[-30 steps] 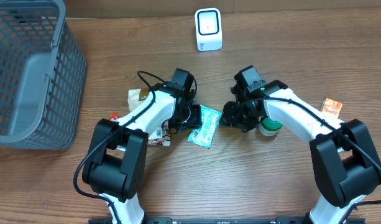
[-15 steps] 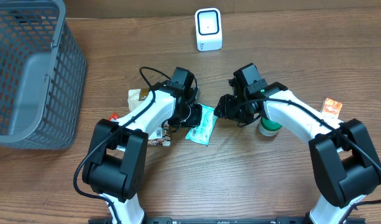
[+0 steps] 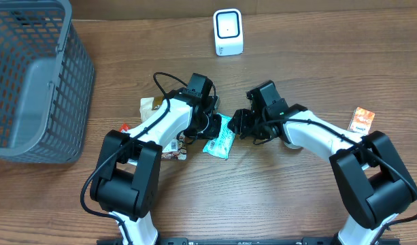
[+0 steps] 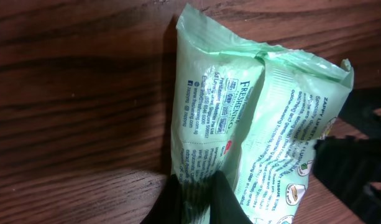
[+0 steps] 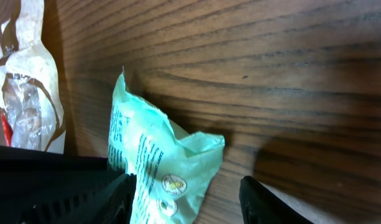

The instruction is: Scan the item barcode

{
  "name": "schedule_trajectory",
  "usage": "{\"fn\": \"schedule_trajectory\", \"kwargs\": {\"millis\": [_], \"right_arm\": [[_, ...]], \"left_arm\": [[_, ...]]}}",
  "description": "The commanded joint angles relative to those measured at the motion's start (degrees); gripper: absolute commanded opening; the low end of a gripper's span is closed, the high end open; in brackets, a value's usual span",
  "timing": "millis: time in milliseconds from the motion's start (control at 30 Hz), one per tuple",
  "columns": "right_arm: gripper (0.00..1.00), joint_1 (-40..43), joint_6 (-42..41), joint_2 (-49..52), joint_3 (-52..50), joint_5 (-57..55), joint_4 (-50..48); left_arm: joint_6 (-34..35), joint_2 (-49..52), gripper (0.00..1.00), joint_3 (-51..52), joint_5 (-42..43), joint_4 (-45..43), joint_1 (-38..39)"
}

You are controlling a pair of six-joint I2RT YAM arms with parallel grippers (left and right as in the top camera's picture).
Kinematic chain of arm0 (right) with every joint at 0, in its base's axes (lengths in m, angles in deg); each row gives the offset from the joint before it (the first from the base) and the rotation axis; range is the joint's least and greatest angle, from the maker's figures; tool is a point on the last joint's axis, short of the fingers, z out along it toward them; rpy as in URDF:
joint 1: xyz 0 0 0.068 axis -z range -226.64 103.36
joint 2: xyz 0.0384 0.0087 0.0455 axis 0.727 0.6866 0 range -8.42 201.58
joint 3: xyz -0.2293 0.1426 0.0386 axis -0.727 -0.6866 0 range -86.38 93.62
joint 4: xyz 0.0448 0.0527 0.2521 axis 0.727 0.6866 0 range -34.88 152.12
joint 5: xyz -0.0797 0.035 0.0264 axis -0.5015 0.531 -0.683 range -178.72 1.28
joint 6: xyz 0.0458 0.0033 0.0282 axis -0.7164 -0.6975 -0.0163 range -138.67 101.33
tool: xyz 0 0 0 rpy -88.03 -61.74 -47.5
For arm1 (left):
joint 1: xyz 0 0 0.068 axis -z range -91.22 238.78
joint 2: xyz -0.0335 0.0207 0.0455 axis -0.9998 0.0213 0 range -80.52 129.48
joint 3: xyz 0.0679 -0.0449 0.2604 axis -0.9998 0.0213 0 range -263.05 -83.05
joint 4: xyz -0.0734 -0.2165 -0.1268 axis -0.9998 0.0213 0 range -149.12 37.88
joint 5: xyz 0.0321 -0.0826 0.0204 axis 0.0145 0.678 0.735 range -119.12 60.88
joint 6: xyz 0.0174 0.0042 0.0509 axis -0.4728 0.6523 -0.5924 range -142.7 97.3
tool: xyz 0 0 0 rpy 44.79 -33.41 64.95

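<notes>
While the left end effector [image 4: 195, 186] pinches one end of the green packet [image 4: 240, 112] flat on the table [image 4: 72, 93] (likely steadying it for a handover), the right end effector [image 5: 185, 193] brackets the other end, jaws apart and not yet closed on it, with the white scanner [image 3: 228, 32] well apart.

I see a grey basket [image 3: 31, 82] at the far left on the wood table [image 3: 283, 211]. An orange packet [image 3: 361, 118] lies flat at right, well apart from the rest. A tan packet [image 3: 150, 105] sits left of centre. Nearer, there's a white wrapper [image 3: 173, 151] and a red bit [image 3: 124, 127], mostly hidden.
</notes>
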Motion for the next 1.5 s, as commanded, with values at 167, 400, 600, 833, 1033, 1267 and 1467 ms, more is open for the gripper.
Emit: {"fn": "schedule_trajectory", "kwargs": {"millis": [167, 400, 600, 833, 1033, 1267, 1467], "right_arm": [[0.55, -3.6, -1.6, -0.4, -1.6, -5.7, -2.3], [0.55, -4.3, -2.8, -0.4, -1.6, -7.1, -2.4], [0.55, -4.3, -2.8, -0.4, -1.6, -7.1, -2.3], [0.54, -4.3, -2.8, -0.4, -1.6, -7.1, -2.2], [0.55, -4.3, -2.8, -0.4, -1.6, -7.1, -2.1], [0.58, -4.3, -3.1, -0.4, -1.6, -7.1, -2.2], [0.73, -4.3, -1.6, -0.4, -1.6, -7.1, -2.8]], "left_arm": [[-5.9, 2.6, 0.06, 1.4, -0.6, 0.9, -0.3], [-6.4, 2.6, 0.24, -3.5, -1.5, 8.5, -1.4], [-6.4, 2.6, 0.53, -6.6, -3.1, 16.0, -1.6], [-4.1, 2.6, 0.5, -7.0, -2.7, 19.3, -1.6], [-0.9, 2.6, 0.57, -4.3, -2.3, 15.8, -0.9], [1.3, 2.6, 0.35, 1.9, -2.3, 6.3, -0.7], [-2.1, 2.6, 0.04, 2.5, -2.2, 6.0, -0.7]]}}
